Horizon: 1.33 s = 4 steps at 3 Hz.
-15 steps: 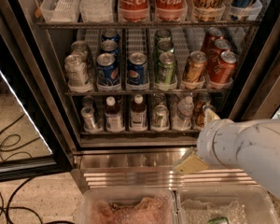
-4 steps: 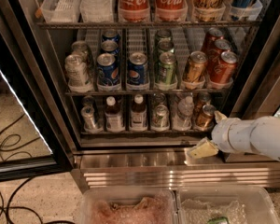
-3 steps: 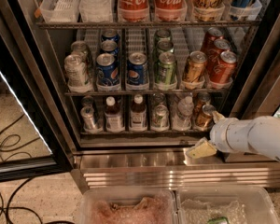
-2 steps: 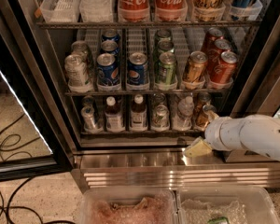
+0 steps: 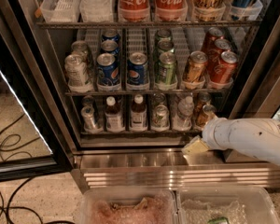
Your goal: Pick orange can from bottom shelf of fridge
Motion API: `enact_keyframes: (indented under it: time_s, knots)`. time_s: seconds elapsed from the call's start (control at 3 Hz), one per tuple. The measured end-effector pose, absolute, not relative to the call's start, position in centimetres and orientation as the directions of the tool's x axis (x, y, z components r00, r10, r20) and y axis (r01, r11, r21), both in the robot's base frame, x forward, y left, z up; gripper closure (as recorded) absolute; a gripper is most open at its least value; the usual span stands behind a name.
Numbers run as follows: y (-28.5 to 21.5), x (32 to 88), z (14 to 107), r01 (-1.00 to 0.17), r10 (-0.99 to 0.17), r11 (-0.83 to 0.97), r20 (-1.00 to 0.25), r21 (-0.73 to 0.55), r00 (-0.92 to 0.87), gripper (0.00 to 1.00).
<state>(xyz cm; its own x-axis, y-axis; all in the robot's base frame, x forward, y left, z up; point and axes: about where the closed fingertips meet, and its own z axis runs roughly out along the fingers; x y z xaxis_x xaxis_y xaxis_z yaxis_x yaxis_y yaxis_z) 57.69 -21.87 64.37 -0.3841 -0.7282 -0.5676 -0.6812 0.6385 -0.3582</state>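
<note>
Speckled beige floor at lower left, crossed by looping black cables.

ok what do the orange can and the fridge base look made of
The orange can looks like metal, coppery and glossy, given its glints. The fridge base seems ribbed stainless steel, with soft reflections. The end effector hovers just below the can, by the base's ledge.

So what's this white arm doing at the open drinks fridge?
A robot arm reaches in from the right to fetch the small orange can at the right end of the bottom shelf of the fridge. Its gripper hangs just below that shelf's front, by the steel base, near the can but not on it. The can stands in its place on the shelf.
</note>
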Motion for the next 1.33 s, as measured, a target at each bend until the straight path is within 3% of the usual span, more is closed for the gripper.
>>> enact_keyframes:
  time_s: [0.33,1.33]
  knots:
    - [-24.5,58.1,64.5,-0.6,-0.687,0.704,-0.58,-0.38,-0.438,0.0]
    - [-27.8,58.7,64.8,-0.529,-0.65,0.751,-0.584,-0.395,-0.486,0.0]
